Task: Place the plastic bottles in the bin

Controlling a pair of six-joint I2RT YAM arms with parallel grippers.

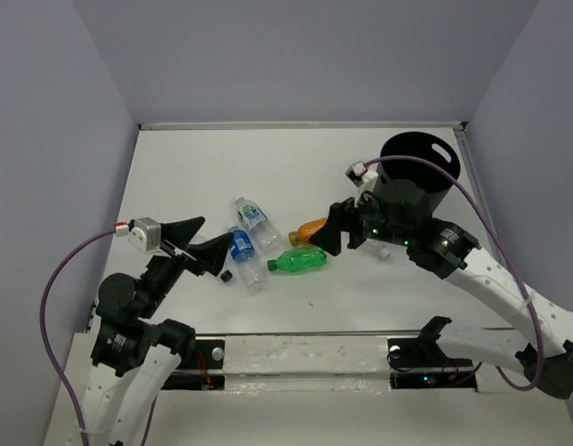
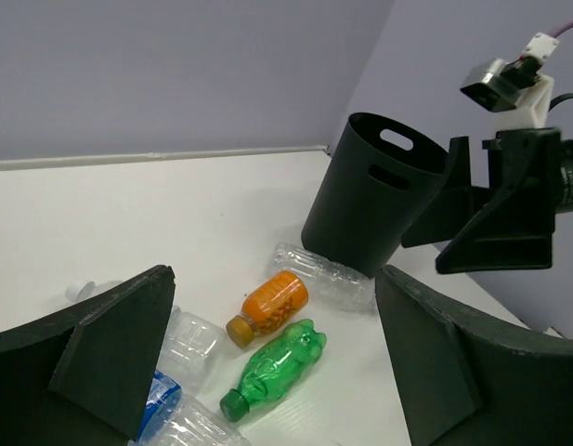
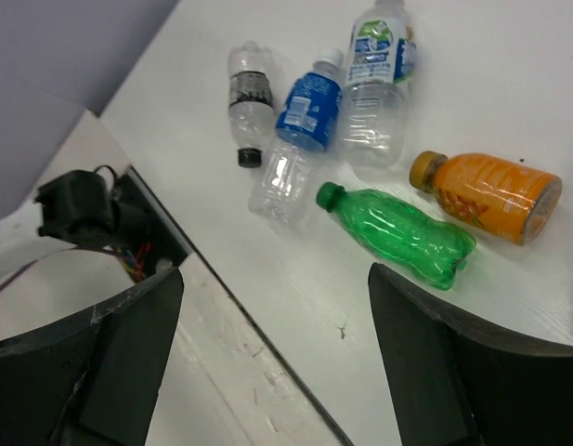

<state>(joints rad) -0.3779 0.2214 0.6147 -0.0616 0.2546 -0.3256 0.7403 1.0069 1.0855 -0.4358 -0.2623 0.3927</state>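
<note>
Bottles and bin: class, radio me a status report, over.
Left claw open, empty. Right claw open, empty. Bottles lying on table beside upright bin. Nothing in the way.

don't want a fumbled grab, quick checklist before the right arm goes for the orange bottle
1. Right tool open and empty: ok.
2. Orange bottle lying free, nothing on top of it: ok.
3. Green bottle clear of the orange bottle: cannot tell, they lie very close.
4. Left tool away from the orange bottle: ok, it is open beside a blue-label bottle.
5. Bin upright, mouth open: ok.
6. Room inside the bin: cannot tell, its inside is dark.
</note>
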